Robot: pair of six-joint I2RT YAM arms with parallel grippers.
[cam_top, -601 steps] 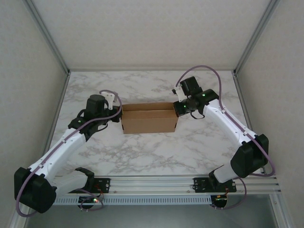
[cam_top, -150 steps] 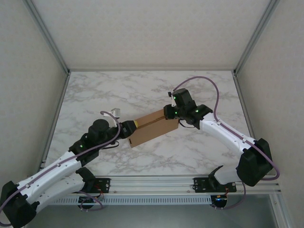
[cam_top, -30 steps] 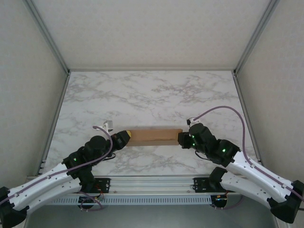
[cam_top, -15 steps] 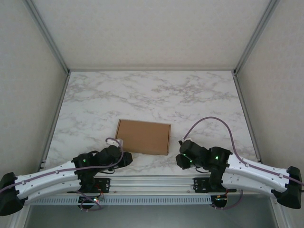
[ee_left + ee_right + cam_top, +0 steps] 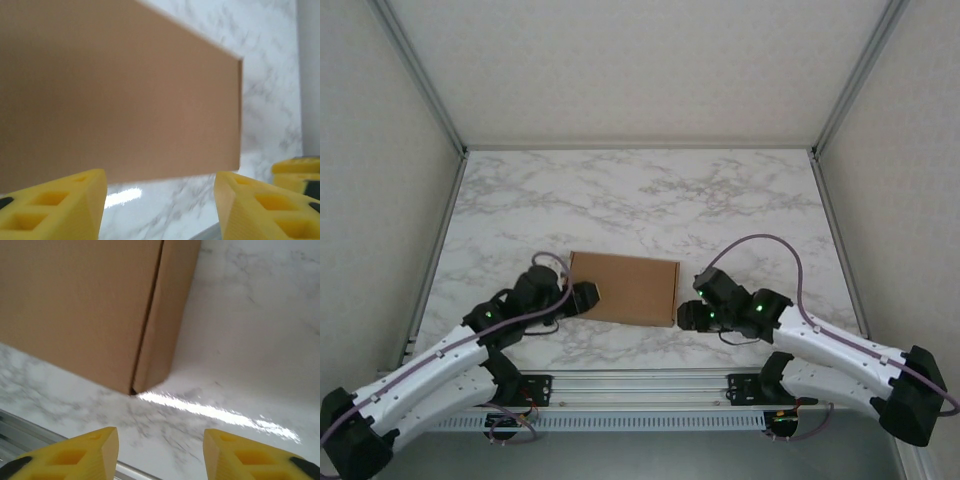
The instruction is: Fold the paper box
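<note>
Top view, from above and behind the 2 arms: a white marble table (image 5: 620, 190) enclosed by pale walls. The paper box (image 5: 623, 289), plain brown cardboard, lies flat and closed on the near half of the table, roughly in the middle between the arms, its long sides running left to right and turned slightly off square. The left gripper (image 5: 582, 297) is at the box's left end; from this height I cannot tell whether it touches. The right gripper (image 5: 686, 314) sits low just beside the box's near right corner.

Left wrist view: the paper box (image 5: 120, 95) looms close as a broad, blurred brown face, its far right corner set against the marble table (image 5: 270, 75). The left gripper (image 5: 160, 205) has its 2 yellow fingers (image 5: 50, 202) wide apart at the bottom of the frame, with nothing clamped between them; the box's lower edge lies just above the gap.

Right wrist view: the paper box (image 5: 85, 310) takes up the upper left, showing a seam down its side and 1 corner resting on the glossy table (image 5: 250, 315), where a bright glare streak runs. The right gripper (image 5: 160, 455) has its 2 yellow fingers (image 5: 75, 455) spread apart and holding nothing, the box corner just ahead of the gap
</note>
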